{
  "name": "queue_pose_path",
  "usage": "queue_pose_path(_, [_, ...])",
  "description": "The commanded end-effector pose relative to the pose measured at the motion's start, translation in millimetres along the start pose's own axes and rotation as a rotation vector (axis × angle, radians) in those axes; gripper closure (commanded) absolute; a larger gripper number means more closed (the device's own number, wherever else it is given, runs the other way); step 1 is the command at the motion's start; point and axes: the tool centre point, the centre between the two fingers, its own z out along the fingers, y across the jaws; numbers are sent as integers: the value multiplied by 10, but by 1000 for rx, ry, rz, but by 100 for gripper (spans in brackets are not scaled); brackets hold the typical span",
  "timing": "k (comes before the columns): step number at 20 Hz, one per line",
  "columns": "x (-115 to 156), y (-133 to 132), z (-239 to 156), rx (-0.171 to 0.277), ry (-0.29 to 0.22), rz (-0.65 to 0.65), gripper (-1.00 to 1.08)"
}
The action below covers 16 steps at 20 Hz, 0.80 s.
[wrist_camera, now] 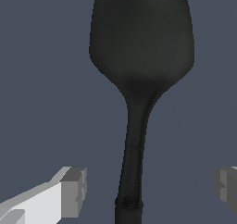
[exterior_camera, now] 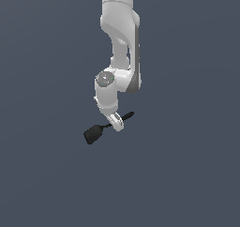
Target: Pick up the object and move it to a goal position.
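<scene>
Both fingers of my end effector (wrist_camera: 148,186) stand spread, one on each side of the object (wrist_camera: 139,79) without touching its thin handle, which lies on the worktop (exterior_camera: 42,174) well away from every edge, because straddling it suits a narrow pinch.

Matte black utensil (wrist_camera: 139,47), plastic-like, smooth on broad head, faint soft sheen along handle; slightly rough ring near handle end. Arm casing (exterior_camera: 119,24) glossy white, smooth, plastic look, with dark grey panel. Gripper (wrist_camera: 148,186) fingers (wrist_camera: 69,193) white with flat grey matte pads. Ground (exterior_camera: 187,174) uniform dull slate-blue, textureless.
</scene>
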Motion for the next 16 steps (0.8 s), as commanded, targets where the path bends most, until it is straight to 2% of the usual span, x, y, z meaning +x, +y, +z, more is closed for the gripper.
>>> queue_pose_path(1, [-5,5,126,-1,0,1,-92])
queue_pose_path(8, [0,0,268,-1,0,2,-92])
queue_pose_path(9, [0,0,268,-1,0,2,108])
queue_pose_path(16, [0,0,268,-1,0,2,108])
